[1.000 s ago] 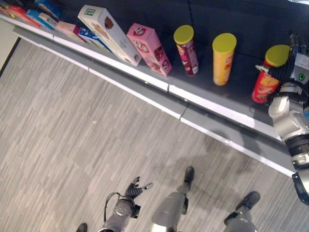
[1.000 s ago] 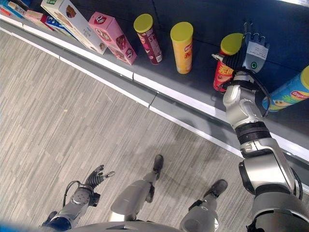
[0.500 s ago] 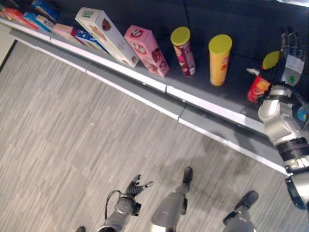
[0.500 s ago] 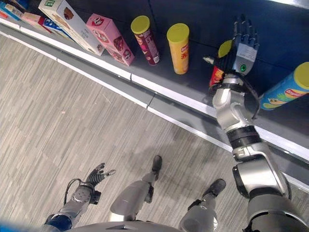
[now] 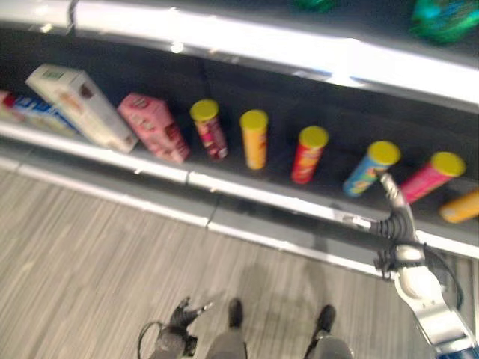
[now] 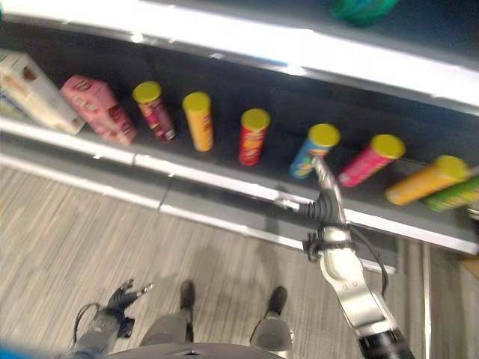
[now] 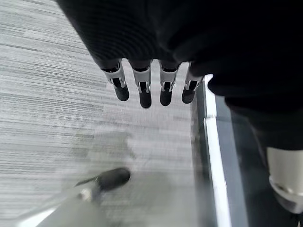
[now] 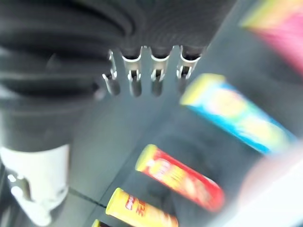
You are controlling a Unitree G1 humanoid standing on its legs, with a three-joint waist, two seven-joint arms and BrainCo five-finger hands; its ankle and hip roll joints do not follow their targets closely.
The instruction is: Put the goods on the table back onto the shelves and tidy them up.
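A red can (image 5: 308,153) stands upright on the dark shelf (image 5: 247,191), between a yellow can (image 5: 254,138) and a tilted blue can (image 5: 368,166). My right hand (image 5: 393,202) is open and holds nothing. It is raised in front of the shelf's white edge, its straight fingers (image 8: 135,75) pointing up just below the blue can (image 8: 236,113). The red can (image 8: 182,177) stands apart from that hand. My left hand (image 5: 183,310) hangs low over the floor, its fingers (image 7: 144,87) straight and empty.
Left along the shelf stand a dark red can (image 5: 208,129), a pink box (image 5: 153,127) and a leaning white box (image 5: 78,105). To the right lean a pink can (image 5: 426,176) and an orange can (image 5: 460,206). An upper shelf (image 5: 262,41) with green goods (image 5: 441,15) runs overhead.
The camera has tilted up, bringing more cans and the upper shelf into sight. My right hand has drawn back from the red can to the shelf's front edge below the blue can.
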